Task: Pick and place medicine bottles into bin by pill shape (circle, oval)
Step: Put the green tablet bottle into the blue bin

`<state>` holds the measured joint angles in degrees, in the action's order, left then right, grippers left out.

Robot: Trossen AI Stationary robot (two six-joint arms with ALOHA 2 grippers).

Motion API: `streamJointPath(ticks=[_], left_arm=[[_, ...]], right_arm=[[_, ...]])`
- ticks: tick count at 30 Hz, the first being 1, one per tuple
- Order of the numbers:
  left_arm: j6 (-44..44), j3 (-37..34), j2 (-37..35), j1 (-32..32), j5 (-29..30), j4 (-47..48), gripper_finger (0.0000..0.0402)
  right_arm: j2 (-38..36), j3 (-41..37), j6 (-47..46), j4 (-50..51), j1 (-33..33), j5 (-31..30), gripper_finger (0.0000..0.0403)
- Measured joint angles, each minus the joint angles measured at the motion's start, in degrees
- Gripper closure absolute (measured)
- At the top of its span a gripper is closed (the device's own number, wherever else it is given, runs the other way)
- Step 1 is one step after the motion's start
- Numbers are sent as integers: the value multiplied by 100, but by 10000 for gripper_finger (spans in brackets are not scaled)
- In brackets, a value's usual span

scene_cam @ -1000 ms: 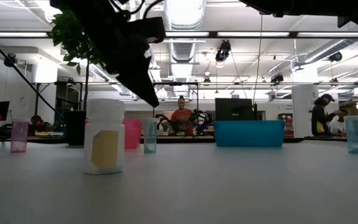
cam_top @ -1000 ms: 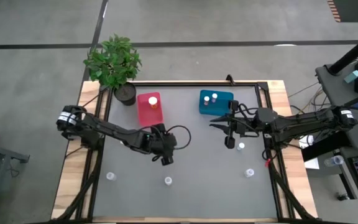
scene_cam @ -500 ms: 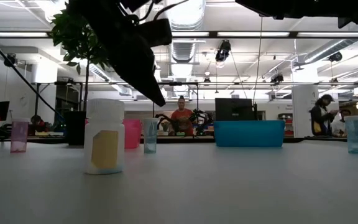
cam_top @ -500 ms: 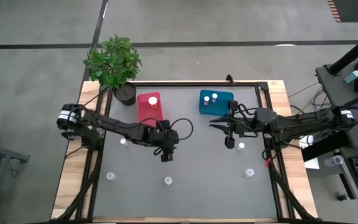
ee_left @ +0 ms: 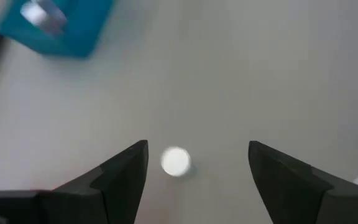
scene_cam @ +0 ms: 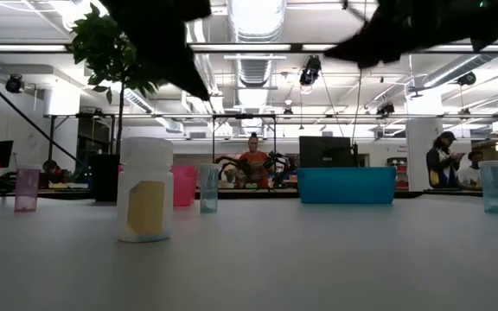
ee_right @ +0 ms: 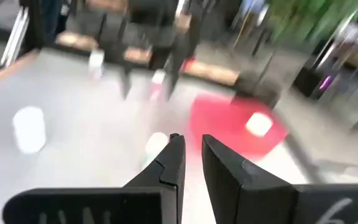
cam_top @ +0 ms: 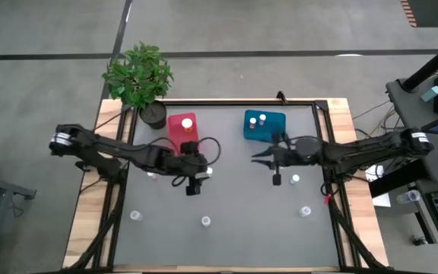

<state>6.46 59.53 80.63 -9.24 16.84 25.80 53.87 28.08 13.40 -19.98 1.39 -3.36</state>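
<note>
My left gripper (cam_top: 204, 169) is open over the table's middle. Its fingers stand on either side of a white-capped medicine bottle (ee_left: 176, 162), which stands upright on the table (cam_top: 208, 173) and is not touched. My right gripper (cam_top: 255, 156) is shut and empty, in front of the teal bin (cam_top: 263, 124), and points toward the table's left (ee_right: 190, 144). The pink-red bin (cam_top: 182, 131) holds one bottle (cam_top: 188, 125). The teal bin holds two bottles (cam_top: 258, 119). Other bottles stand on the table at the near left (cam_top: 135, 215), near middle (cam_top: 206, 221), near right (cam_top: 305, 211) and right (cam_top: 295, 180).
A pinkish bottle (cam_top: 152, 173) stands under my left arm. A potted plant (cam_top: 139, 76) stands at the far left corner. In the low view a white bottle with a yellow label (scene_cam: 145, 190) stands nearest. People are in the room beyond the table.
My left gripper has drawn back a little toward the table's left and far edges, uncovering the white-capped bottle by its fingers and the pinkish bottle under the arm. My right gripper has gone a little toward the table's left. No bottle has moved.
</note>
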Motion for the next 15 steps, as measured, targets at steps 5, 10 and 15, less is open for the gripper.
streamJointPath(ticks=[5, 10, 15], left_arm=[[-530, -709, -666, -182, 190, -987, 143], [-1345, -1612, -1341, -191, 215, -2477, 143], [-2455, -2285, -1980, -164, 627, -3861, 143]], right_arm=[[879, 266, -718, -54, 23, 24, 360], [1718, 884, -1262, 9, 47, 36, 347], [2408, 1702, -1286, 371, 111, 39, 302]])
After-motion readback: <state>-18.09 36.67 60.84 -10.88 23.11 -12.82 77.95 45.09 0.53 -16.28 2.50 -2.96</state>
